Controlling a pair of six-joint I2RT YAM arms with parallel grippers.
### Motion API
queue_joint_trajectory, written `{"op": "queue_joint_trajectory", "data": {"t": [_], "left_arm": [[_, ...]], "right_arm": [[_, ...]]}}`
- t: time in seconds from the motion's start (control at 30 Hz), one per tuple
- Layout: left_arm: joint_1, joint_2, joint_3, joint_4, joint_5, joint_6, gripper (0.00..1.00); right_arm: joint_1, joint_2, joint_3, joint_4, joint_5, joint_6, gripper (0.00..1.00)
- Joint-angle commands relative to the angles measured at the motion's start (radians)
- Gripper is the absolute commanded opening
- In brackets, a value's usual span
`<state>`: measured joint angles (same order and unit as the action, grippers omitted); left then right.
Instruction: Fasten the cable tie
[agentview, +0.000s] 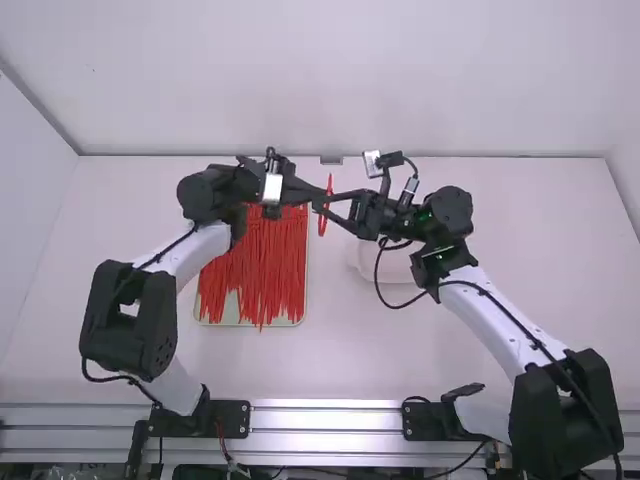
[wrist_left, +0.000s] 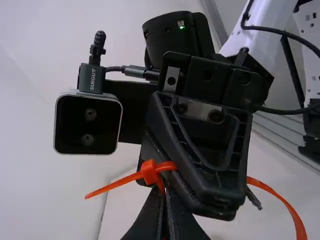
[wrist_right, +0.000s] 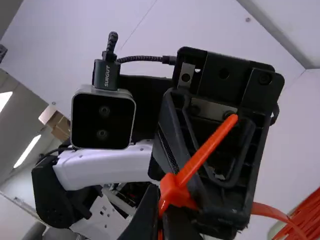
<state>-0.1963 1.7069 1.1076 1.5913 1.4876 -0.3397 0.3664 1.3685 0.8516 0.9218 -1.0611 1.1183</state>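
A red cable tie (agentview: 326, 200) hangs in the air above the table's far middle, held between both grippers. My left gripper (agentview: 303, 203) is shut on it from the left, and my right gripper (agentview: 322, 208) is shut on it from the right, tip to tip. In the left wrist view the tie's head (wrist_left: 148, 171) sits just above my own shut fingers (wrist_left: 150, 220), its tail pointing one way and the strap (wrist_left: 292, 215) curving off the other. In the right wrist view the head (wrist_right: 172, 192) sits at my shut fingers, and the strap (wrist_right: 210, 145) runs up across the left gripper.
A heap of spare red cable ties (agentview: 255, 262) lies on a beige mat (agentview: 290, 318) under the left arm. A white round container (agentview: 372, 268) stands below the right gripper. The table's right and near parts are bare.
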Motion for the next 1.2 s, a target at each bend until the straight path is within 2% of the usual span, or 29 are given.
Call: {"op": "queue_joint_trajectory", "data": {"t": [0.0, 0.27, 0.37, 0.5, 0.6, 0.93, 1.17], "left_arm": [[-0.029, -0.071, -0.003, 0.027, 0.078, -0.024, 0.01], [-0.037, -0.071, -0.010, 0.023, 0.078, -0.037, 0.01], [-0.016, -0.071, -0.010, 0.010, 0.078, -0.039, 0.02], [0.010, -0.071, -0.010, -0.008, 0.072, -0.054, 0.01], [0.034, -0.071, -0.010, -0.001, 0.074, -0.093, 0.01], [0.040, -0.071, -0.010, 0.012, 0.078, -0.158, 0.01], [0.039, -0.071, -0.040, 0.025, 0.078, -0.166, 0.01]], "right_arm": [[-0.036, 0.019, 0.018, -0.009, 0.144, 0.004, 0.00], [-0.071, 0.019, 0.018, -0.010, 0.124, 0.029, 0.00], [-0.071, 0.019, 0.018, -0.015, 0.087, 0.014, 0.13], [-0.064, 0.019, 0.018, -0.028, 0.047, 0.021, 0.18], [-0.057, 0.019, 0.018, -0.041, 0.030, 0.022, 0.26], [-0.053, 0.019, 0.018, -0.040, 0.008, 0.029, 0.39], [-0.078, 0.019, 0.018, -0.039, 0.009, 0.046, 0.42]]}}
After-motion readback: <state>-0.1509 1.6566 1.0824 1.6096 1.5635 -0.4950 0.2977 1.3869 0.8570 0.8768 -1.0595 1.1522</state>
